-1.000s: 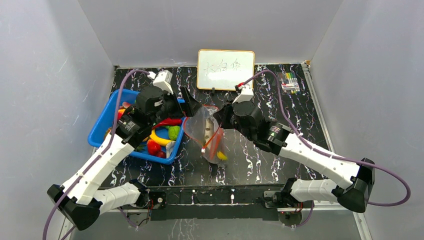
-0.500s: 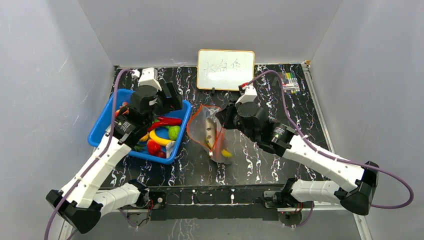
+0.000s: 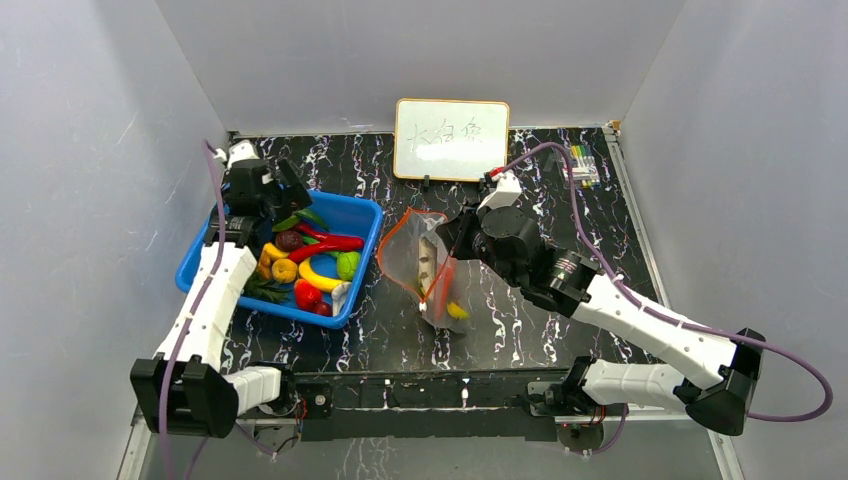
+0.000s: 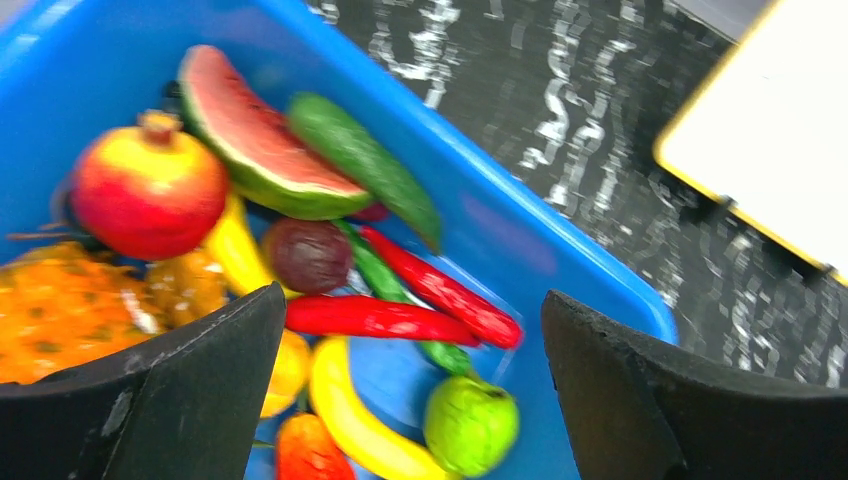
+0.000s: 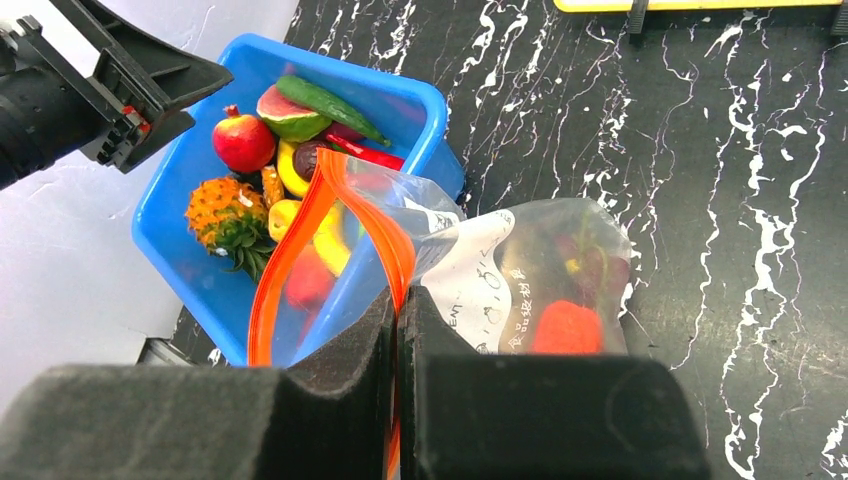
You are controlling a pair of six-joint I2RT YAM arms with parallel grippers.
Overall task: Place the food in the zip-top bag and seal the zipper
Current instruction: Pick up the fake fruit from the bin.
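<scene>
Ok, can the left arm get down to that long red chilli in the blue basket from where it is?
Probably yes. The left hand hangs open right over the blue basket, the red chilli lies uncovered in line between its fingers, and nothing stands in the way.

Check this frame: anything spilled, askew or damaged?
Nothing stands out. The food lies inside the blue basket. The right gripper has its jaws shut on the zipper, holding the mouth of the zip-top bag open with a few pieces inside. The left gripper hangs open over the basket.
</scene>
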